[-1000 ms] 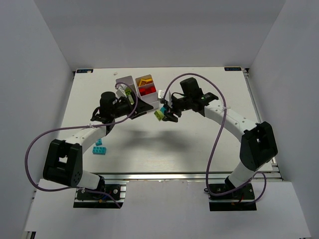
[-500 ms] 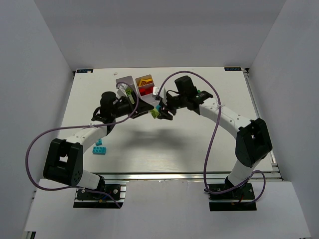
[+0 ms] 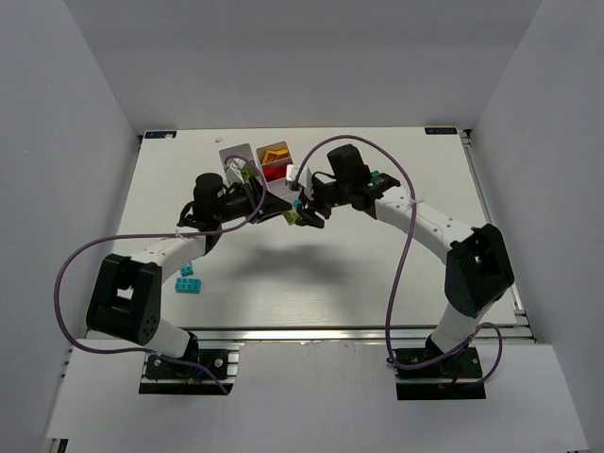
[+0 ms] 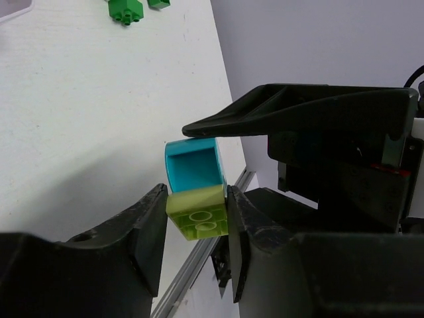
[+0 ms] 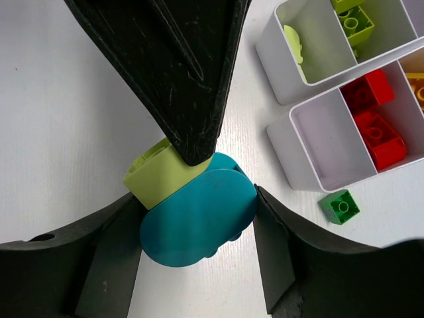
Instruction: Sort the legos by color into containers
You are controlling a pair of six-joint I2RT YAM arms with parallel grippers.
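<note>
Two joined legos hang above the table centre: a lime green lego [image 4: 197, 215] stuck to a cyan lego [image 5: 199, 218]. My left gripper [image 4: 197, 199] is shut on the lime piece, a finger against each side. My right gripper [image 5: 197, 199] is shut on the cyan rounded piece. From above the two grippers meet tip to tip, left gripper [image 3: 286, 213] and right gripper [image 3: 310, 209], just in front of the containers [image 3: 236, 154]. One container [image 5: 311, 66] holds lime legos, the other [image 5: 311, 159] holds red ones next to a bare compartment.
A small dark green lego [image 5: 341, 207] lies on the table beside the containers. More dark green legos [image 4: 126, 8] lie farther off in the left wrist view. Two cyan legos [image 3: 189, 280] sit near the left arm. Grey walls enclose the table.
My left gripper has closed onto the lime green lego. My right arm has shifted left, bringing the joined pieces to the left gripper.
</note>
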